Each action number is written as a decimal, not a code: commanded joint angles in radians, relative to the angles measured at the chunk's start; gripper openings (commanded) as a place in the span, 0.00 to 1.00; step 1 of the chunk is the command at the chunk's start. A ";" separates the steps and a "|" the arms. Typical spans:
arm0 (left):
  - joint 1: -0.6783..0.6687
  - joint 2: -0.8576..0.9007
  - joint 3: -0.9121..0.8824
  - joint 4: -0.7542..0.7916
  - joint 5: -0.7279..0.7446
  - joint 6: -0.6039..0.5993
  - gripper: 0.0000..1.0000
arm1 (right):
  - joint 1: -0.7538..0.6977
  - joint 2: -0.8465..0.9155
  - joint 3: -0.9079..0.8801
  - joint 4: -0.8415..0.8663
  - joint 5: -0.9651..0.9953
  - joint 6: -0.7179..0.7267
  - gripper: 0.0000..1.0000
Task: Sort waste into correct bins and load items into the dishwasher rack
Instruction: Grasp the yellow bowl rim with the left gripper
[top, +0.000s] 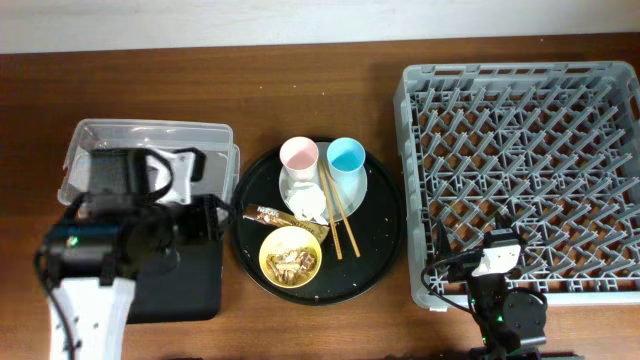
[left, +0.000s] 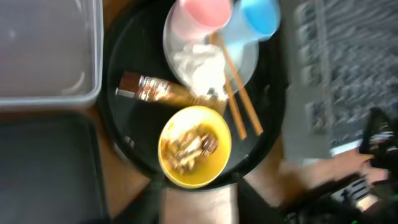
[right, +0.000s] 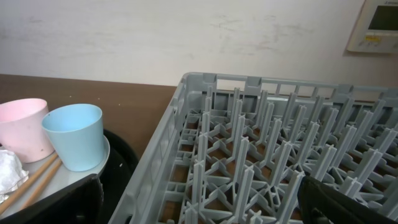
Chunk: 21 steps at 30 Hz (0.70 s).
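- We see every item on the round tray, which rests on the tabletop.
- The bowl of scraps is at the tray's near edge, and the wrapper lies left of the tray's centre.
- On the tray's far half, the plate carries the napkin, pink cup and blue cup. The chopsticks slant off it.
- The rack stands just right of the tray. The box and black bin are to its left.
- The left hand hangs by the tray's left edge, released and empty.
- The right hand is right of the tray, at the rack's near rim, fingers spread and holding nothing.
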 joint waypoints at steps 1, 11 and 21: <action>-0.131 0.030 -0.011 -0.016 -0.174 -0.058 0.23 | -0.004 -0.006 -0.005 -0.006 0.005 0.001 0.98; -0.676 0.080 -0.332 0.400 -0.377 -0.424 0.26 | -0.004 -0.006 -0.005 -0.006 0.005 0.001 0.98; -0.752 0.402 -0.332 0.566 -0.457 -0.452 0.30 | -0.004 -0.006 -0.005 -0.006 0.005 0.001 0.98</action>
